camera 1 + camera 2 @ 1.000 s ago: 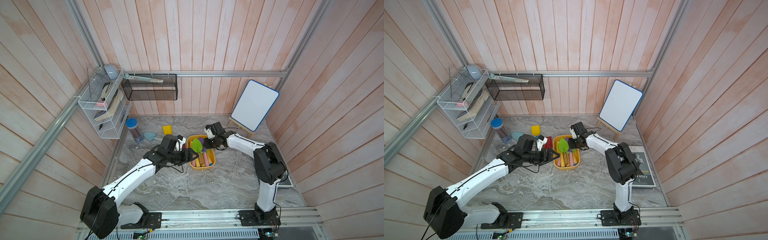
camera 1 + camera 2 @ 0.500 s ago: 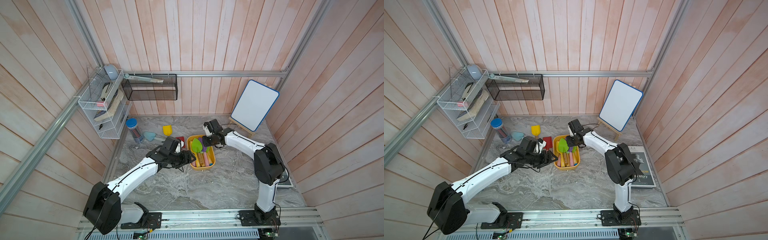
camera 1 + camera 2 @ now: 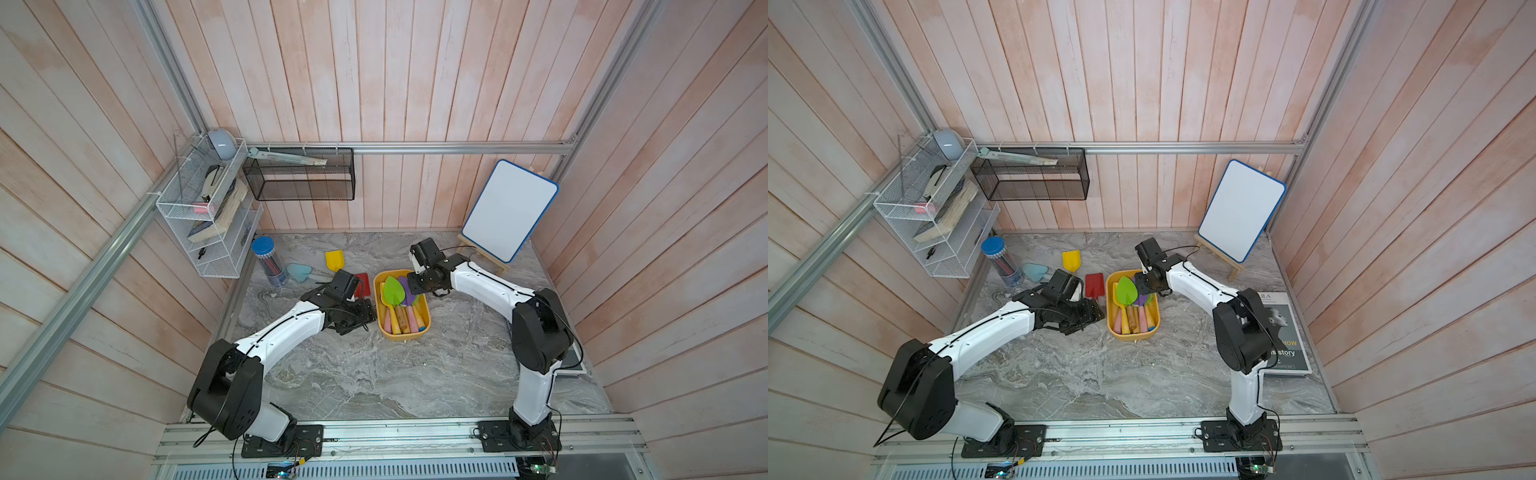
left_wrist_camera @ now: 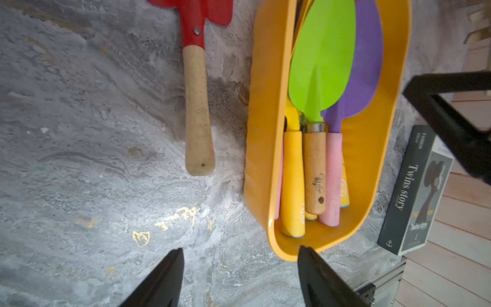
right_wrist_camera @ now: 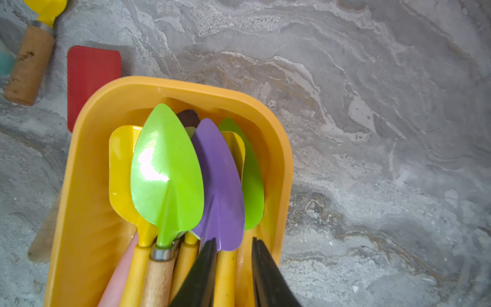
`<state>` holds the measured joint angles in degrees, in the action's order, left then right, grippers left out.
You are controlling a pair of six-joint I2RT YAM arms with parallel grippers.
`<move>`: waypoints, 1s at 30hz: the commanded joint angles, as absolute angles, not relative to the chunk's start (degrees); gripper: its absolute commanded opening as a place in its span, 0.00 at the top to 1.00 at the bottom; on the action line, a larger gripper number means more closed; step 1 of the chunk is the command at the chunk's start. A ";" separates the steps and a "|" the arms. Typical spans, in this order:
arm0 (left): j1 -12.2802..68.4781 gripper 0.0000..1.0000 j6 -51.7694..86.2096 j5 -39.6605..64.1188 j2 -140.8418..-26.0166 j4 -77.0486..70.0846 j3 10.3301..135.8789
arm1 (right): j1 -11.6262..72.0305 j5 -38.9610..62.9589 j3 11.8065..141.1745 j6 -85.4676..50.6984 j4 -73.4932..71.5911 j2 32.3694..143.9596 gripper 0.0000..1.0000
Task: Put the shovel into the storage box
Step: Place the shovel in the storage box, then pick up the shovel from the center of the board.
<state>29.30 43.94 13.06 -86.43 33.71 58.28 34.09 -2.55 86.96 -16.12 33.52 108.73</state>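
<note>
The storage box (image 3: 424, 312) (image 3: 1111, 309) is a shallow yellow-orange tray mid-table holding several shovels, with a green blade (image 5: 166, 175) and a purple blade (image 5: 221, 186) on top. A red shovel (image 3: 362, 277) (image 4: 198, 111) with a cork handle lies on the table just left of the box. A yellow shovel (image 3: 334, 259) and a pale blue one (image 3: 299, 271) lie farther left. My left gripper (image 3: 365, 318) (image 4: 240, 249) is open over bare table by the box's near left corner. My right gripper (image 3: 411, 286) (image 5: 233, 240) hovers over the box's far end, jaws slightly open and holding nothing.
A whiteboard on an easel (image 3: 509, 210) stands at the back right. A pencil jar with a blue lid (image 3: 268, 262) sits at the left wall under a white wire rack (image 3: 208, 216). A black mesh basket (image 3: 299, 178) hangs on the back wall. A magazine (image 3: 1281, 332) lies at right.
My left gripper has drawn back a little from the box's left side. My right gripper has opened slightly and its wrist has shifted toward the back.
</note>
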 commanded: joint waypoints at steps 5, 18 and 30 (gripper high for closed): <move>28.30 0.27 40.66 7.89 -92.21 36.39 63.25 | 34.34 -3.86 87.77 -15.11 35.54 102.78 0.71; 26.37 0.34 37.09 3.08 -103.20 39.48 70.73 | 34.36 -3.32 86.13 -14.96 35.24 101.43 0.73; 25.93 0.64 35.86 3.79 -107.63 36.79 72.08 | 34.36 -2.92 86.19 -15.11 34.93 101.87 0.74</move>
<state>26.15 36.64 4.19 -107.02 37.87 71.05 34.09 -2.92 86.89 -15.75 34.33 102.41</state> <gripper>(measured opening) 0.374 0.258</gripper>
